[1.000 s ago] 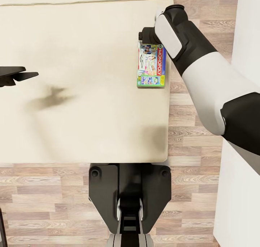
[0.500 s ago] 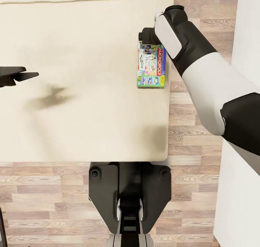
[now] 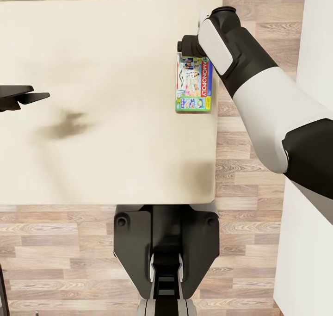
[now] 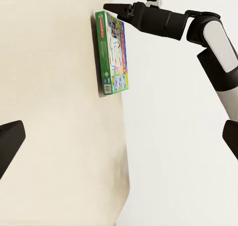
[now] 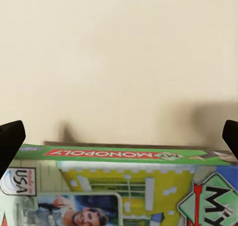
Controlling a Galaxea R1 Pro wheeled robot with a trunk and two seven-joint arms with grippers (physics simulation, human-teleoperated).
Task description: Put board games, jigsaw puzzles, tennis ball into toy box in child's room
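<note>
risk first: the monopoly board game (image 3: 193, 84) is at the bed (image 3: 101, 121), right at the bed's right edge and toward the headboard end. a push or a loose hold by the right gripper (image 4: 115, 8) at the far short end could send the box off that edge onto the wood floor (image 3: 240, 177). judging by the right wrist view the fingertips sit wide, one at each side of the frame, by the box end; whether the right pincer grips it doesn't show. from the left wrist view the right gripper is seen at the far end of the box; can't tell if it touches.

the left gripper (image 3: 25, 96) hovers over the bed's left part, well apart from the game; its fingers look spread, holding nothing.

the box: green edges, red monopoly band down one long side, yellow and blue art, lid facing up, undamaged.
</note>
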